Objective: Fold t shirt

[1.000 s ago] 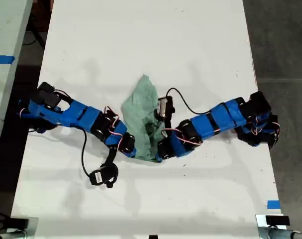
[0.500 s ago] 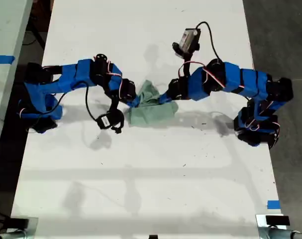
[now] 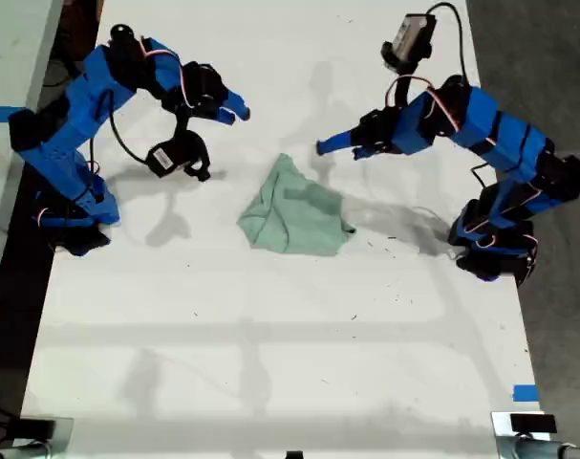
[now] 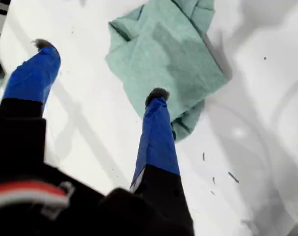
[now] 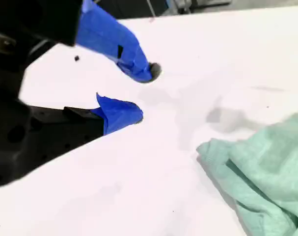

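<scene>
Released since a second ago: t shirt (image 3: 294, 215) lying folded over, rumpled, at the exterior view's centre. Lifted clear: my first gripper (image 4: 99, 69), spread wide; my second gripper (image 5: 145, 92), parted, empty. Probably one fold done.

T shirt (image 3: 294, 210) on table (image 3: 270, 363), near middle, a bit toward far side in exterior view. Nothing on top of it.

My first gripper (image 3: 323, 146) up in air, behind shirt, toward exterior view's right, close to shirt's far tip, not touching. Its arm base on table at exterior view's right edge.

My second gripper (image 3: 234, 105) up in air, behind shirt, toward exterior view's left, well apart from shirt. Its arm base on table at exterior view's left edge.

Shirt between two arm bases.
</scene>
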Robot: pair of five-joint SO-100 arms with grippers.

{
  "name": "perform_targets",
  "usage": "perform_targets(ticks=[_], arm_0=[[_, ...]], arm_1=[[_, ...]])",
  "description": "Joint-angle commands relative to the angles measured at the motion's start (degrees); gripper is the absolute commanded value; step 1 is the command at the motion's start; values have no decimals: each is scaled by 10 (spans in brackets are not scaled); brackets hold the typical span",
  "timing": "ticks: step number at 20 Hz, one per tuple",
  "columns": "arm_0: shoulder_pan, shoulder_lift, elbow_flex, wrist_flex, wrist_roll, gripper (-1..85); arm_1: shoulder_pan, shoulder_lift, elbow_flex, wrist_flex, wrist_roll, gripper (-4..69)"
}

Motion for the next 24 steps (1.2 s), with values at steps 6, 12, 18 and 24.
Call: perform_targets(ticks=[6, 12, 18, 24], arm_0=[[-39, 548, 518, -180, -1, -2], [-3, 765, 1067, -532, -13, -2], [40, 992, 1230, -487, -45, -3], [-47, 981, 1230, -301, -45, 11]], arm_1=[[-51, 512, 367, 8, 94, 0], [-148, 827, 773, -72, 93, 5], [-126, 825, 905, -74, 142, 54], [-54, 825, 968, -99, 11, 167]])
